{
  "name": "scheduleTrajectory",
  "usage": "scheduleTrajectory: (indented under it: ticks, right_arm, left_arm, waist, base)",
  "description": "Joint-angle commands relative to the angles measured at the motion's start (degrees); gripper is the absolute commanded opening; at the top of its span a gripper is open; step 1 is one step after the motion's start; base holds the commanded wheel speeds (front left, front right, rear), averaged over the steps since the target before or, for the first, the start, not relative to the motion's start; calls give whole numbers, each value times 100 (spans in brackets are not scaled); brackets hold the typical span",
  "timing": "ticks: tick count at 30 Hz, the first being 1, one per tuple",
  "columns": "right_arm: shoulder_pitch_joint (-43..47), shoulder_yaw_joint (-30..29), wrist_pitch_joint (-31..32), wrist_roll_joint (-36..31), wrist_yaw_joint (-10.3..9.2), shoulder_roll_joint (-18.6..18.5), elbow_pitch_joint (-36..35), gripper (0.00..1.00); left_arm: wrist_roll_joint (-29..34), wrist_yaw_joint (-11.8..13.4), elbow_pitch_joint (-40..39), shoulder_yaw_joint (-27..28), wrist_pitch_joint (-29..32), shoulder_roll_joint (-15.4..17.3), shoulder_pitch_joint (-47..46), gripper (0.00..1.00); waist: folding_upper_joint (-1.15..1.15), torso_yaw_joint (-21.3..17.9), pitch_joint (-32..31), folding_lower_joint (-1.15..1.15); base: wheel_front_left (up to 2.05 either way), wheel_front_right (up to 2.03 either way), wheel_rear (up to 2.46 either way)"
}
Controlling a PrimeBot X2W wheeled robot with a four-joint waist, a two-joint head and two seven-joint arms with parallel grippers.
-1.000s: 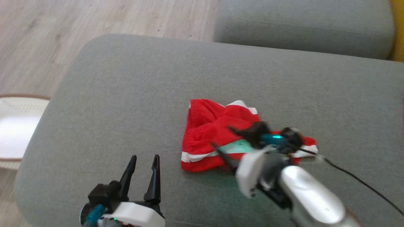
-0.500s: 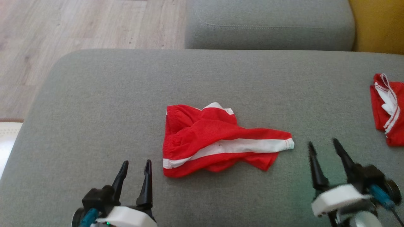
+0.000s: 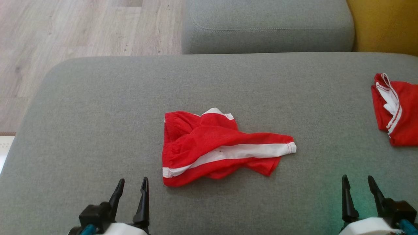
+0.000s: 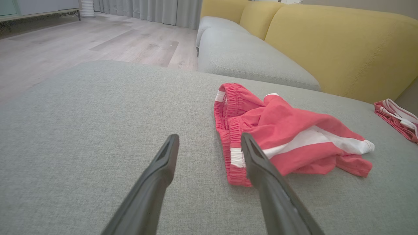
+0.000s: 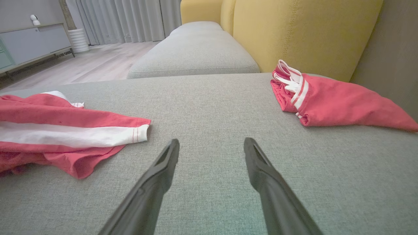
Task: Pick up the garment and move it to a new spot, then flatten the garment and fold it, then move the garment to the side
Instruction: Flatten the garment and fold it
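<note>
Garment (image 3: 215,147) lies crumpled on grey cushion (image 3: 98,114) beside wooden floor (image 3: 65,29); left gripper (image 3: 133,179) and right gripper (image 3: 357,177) gape empty.

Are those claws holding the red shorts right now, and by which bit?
Nothing is held. The left gripper and right gripper are both open and empty, clear of the red shorts lying crumpled on the grey cushion.

Wide grey woven-fabric sofa cushion (image 3: 98,98), rounded at the corners. Near its middle, a crumpled red fabric garment with a white stripe (image 3: 209,143); at its right edge, well apart, a second red garment with white trim (image 3: 401,124).
</note>
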Motion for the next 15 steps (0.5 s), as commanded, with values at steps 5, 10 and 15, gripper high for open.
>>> scheduleTrajectory:
  ticks: [5, 10, 15]
  right_arm:
    - [-250, 163, -78, 87, 39, -42, -235, 100]
    - [-395, 304, -75, 273, 39, -42, -131, 100]
    - [-1131, 825, 757, 461, 39, -42, -12, 100]
  left_arm:
    - [64, -15, -188, 215, -70, -23, -273, 100]
    - [30, 20, -229, 143, -70, -23, -356, 100]
    - [-23, 96, 86, -106, -70, -23, -626, 100]
  waist:
    - [0, -5, 8, 0]
    - [0, 3, 57, 0]
    - [0, -32, 336, 0]
  base:
    - [0, 0, 0]
    - [0, 0, 0]
    - [0, 0, 0]
